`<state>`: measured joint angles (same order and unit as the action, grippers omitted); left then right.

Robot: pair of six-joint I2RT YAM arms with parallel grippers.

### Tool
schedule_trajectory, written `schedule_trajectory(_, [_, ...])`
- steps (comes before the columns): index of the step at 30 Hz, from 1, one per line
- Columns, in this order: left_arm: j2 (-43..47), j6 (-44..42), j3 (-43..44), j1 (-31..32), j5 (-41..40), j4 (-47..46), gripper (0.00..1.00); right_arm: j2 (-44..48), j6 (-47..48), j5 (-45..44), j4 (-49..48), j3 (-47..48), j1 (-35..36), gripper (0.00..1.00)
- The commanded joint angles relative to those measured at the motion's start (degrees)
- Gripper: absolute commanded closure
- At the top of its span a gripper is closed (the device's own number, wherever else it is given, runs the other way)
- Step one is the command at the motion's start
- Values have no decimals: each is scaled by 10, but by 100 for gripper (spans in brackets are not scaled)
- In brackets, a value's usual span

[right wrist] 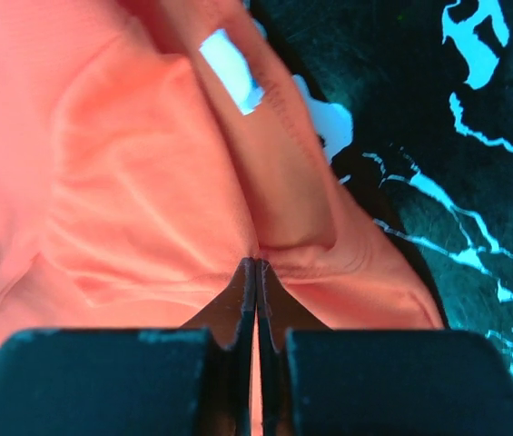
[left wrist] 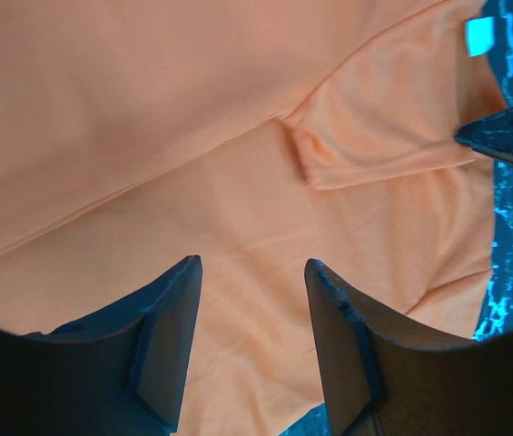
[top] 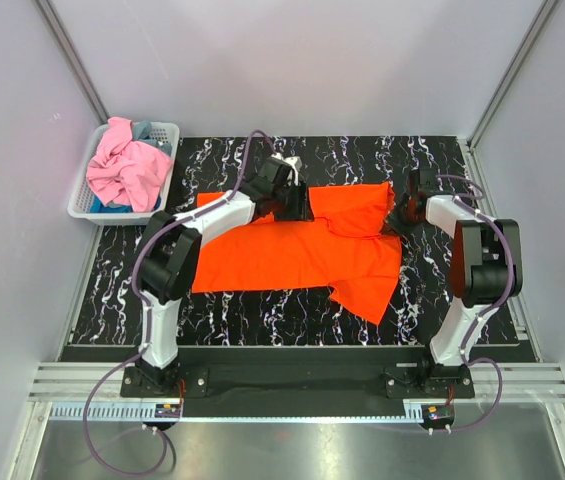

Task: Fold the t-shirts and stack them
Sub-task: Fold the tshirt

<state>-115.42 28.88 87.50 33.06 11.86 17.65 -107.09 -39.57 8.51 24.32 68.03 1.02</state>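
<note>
Basket: white lattice basket (top: 80,205), upper left of the top view, just beside the far left corner of the black marbled table (top: 442,300).
Pink t-shirt (top: 127,165): crumpled heap in the basket, rising above its rim.
Blue-grey t-shirt (top: 145,130): under the pink one, only scraps showing at the basket's far side.
Left gripper (top: 292,200): centre of frame, over the shirt's upper edge; jaws spread wide above the cloth, contact unclear.
Orange t-shirt (top: 292,250): spread across mid-table, mostly flat, rumpled toward the right.
Right gripper (top: 400,215): right of centre, at the shirt's right edge; jaws pressed together, pinching a fold of orange cloth.
White label (right wrist: 229,68): on the cloth beyond the pinch.
</note>
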Motion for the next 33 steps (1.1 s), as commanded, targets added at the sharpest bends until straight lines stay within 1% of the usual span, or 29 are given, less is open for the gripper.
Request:
schedule_trajectory(1, [-20,18,13,12,45,-55,46,50,-9,-10,2,0,4,99])
schedule_trajectory(8, [-55,42,27,17,61,-68,45,63,-16,1,14,-8,6,100])
schedule_trajectory(12, [-59,44,25,18,60,-70,45,79,-24,3,15,-26,7,100])
schedule_trajectory(19, [-61,50,28,21,64,-73,45,100,-44,5,20,-29,7,100])
schedule_trajectory(23, [-61,45,32,21,55,-64,45,98,-55,-3,13,-44,9,100])
schedule_trajectory(25, [-62,36,42,21,41,-45,45,100,-62,-3,2,-66,8,100])
schedule_trajectory(28, [-59,28,56,19,19,-21,44,99,-69,-3,-22,-90,9,93])
schedule_trajectory(29, [-57,27,59,19,17,-15,44,97,-67,-3,-23,-91,8,88])
schedule_trajectory(32, [-50,23,65,17,5,-3,43,92,-55,-6,-8,-76,8,82])
schedule_trajectory(33, [-49,21,67,14,-2,0,43,93,-51,-14,-2,-70,8,78])
